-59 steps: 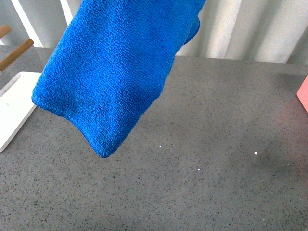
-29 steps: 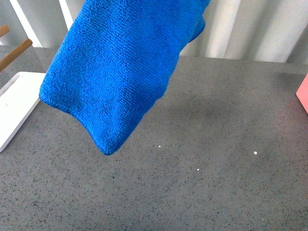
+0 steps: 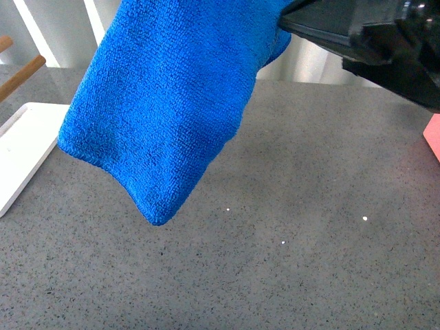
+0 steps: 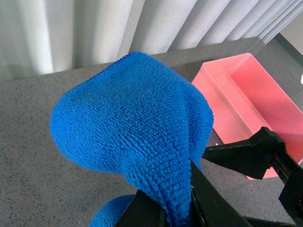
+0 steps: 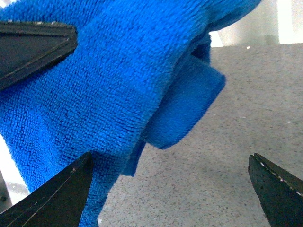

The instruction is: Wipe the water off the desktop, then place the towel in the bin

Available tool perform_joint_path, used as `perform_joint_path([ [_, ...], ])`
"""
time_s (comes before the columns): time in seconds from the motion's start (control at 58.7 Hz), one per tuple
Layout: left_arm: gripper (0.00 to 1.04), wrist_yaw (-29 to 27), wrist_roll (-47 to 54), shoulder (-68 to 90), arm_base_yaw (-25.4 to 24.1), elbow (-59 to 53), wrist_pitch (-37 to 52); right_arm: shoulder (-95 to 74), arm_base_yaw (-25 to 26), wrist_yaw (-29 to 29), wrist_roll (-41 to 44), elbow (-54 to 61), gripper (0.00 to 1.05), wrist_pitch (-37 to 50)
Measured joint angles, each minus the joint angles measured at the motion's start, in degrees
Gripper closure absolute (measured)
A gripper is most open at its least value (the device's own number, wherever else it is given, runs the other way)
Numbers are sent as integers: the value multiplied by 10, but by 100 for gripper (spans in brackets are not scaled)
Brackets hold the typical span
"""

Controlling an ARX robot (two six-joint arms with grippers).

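The blue towel [image 3: 172, 103] hangs in the air over the grey speckled desktop [image 3: 309, 206], its lowest corner well above the surface. My left gripper [image 4: 173, 198] is shut on a bunched fold of the towel [image 4: 132, 123]. My right gripper [image 5: 169, 158] is open and wide, close beside the hanging towel [image 5: 109, 94], with towel and desktop [image 5: 227, 170] in view between its fingers. In the front view the right gripper [image 3: 323, 27] reaches in from the top right towards the towel. The pink bin [image 4: 246, 94] stands on the desktop to the right, its edge [image 3: 434, 134] just showing.
A flat white board [image 3: 24, 148] lies at the left edge, with wooden handles [image 3: 20, 75] behind it. A few tiny white specks [image 3: 365, 218] dot the desktop. A pale ribbed wall [image 3: 344, 69] runs along the back.
The right gripper has come into the front view at the top right, next to the towel. The towel has drifted slightly to the right and still hangs.
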State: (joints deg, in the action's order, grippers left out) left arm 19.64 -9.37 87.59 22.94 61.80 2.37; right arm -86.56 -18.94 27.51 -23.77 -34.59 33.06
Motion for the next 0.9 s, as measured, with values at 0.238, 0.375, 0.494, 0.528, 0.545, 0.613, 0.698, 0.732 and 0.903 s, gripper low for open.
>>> perform_joint_path([
  [0.238, 101, 0, 0, 0, 0, 0, 0, -83, -31, 44, 4, -38, 7, 72],
  [0.375, 101, 0, 0, 0, 0, 0, 0, -119, -46, 61, 10, -52, 7, 118],
  [0.494, 101, 0, 0, 0, 0, 0, 0, -143, -57, 82, 14, -60, 7, 161],
  [0.528, 101, 0, 0, 0, 0, 0, 0, -148, -61, 84, 15, -63, 7, 172],
  [0.545, 101, 0, 0, 0, 0, 0, 0, -151, -62, 84, 15, -64, 7, 176],
  [0.613, 101, 0, 0, 0, 0, 0, 0, -159, -65, 89, 15, -71, 7, 192],
  [0.698, 101, -1, 0, 0, 0, 0, 0, -168, -69, 98, 15, -79, 15, 214],
  [0.732, 101, -1, 0, 0, 0, 0, 0, -170, -70, 101, 14, -81, 19, 219],
  [0.903, 101, -2, 0, 0, -1, 0, 0, -180, -80, 95, 14, -92, 52, 239],
])
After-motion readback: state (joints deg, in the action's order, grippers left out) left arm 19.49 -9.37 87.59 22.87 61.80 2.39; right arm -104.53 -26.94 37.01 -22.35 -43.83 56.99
